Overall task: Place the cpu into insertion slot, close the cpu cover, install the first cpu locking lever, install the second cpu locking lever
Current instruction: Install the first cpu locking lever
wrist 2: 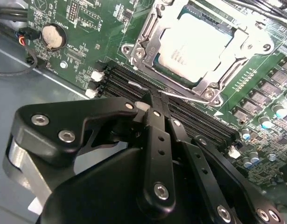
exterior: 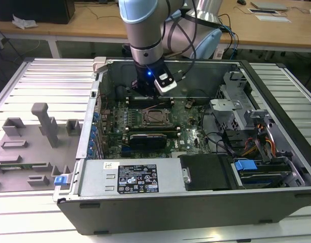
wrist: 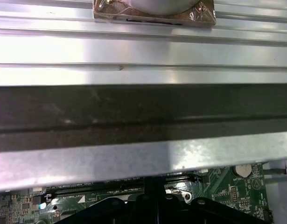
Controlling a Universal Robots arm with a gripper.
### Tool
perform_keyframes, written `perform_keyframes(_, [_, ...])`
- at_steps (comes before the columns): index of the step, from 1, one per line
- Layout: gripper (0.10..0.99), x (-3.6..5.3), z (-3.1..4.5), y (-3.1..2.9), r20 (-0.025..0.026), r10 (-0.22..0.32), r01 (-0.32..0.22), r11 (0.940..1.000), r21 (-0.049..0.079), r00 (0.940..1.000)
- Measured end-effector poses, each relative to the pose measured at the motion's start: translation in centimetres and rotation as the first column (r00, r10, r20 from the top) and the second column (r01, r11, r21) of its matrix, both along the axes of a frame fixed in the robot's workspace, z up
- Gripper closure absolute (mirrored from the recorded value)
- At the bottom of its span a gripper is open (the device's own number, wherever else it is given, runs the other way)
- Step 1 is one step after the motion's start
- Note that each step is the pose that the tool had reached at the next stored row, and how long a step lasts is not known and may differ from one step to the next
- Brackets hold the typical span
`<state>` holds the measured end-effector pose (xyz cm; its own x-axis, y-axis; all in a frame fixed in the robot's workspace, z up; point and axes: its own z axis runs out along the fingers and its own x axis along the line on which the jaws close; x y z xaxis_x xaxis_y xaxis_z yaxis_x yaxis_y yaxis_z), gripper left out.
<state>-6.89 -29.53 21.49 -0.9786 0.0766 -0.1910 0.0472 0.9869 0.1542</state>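
Note:
The cpu [wrist 2: 194, 44], pale and silvery, lies flat in the insertion slot [exterior: 156, 117] on the green board. The silver cpu cover [wrist 2: 150, 49] is down over it, and the chip shows through its window. A thin wire locking lever [wrist 2: 180, 94] runs along the socket's near edge. My gripper [wrist 2: 150, 103] hangs inside the case by the socket's far side [exterior: 145, 92]. Its black fingers [wrist 2: 155, 135] are shut together. Their tips are right at that lever, with nothing visibly held between them.
Long black memory slots [wrist 2: 199, 119] lie between my fingers and the socket. A coin battery [wrist 2: 52, 36] sits further along the board. The case wall [wrist: 143, 107] stands close behind me. A grey drive cage [exterior: 231, 109] and cables are on the exterior view's right, and a power supply [exterior: 130, 177] is in front.

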Motion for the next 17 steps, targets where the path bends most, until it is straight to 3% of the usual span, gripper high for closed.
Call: perform_keyframes(17, [0.98,0.44,-1.67,0.03,0.0008,-0.101,0.101,0.9948,-0.012,0.9949])
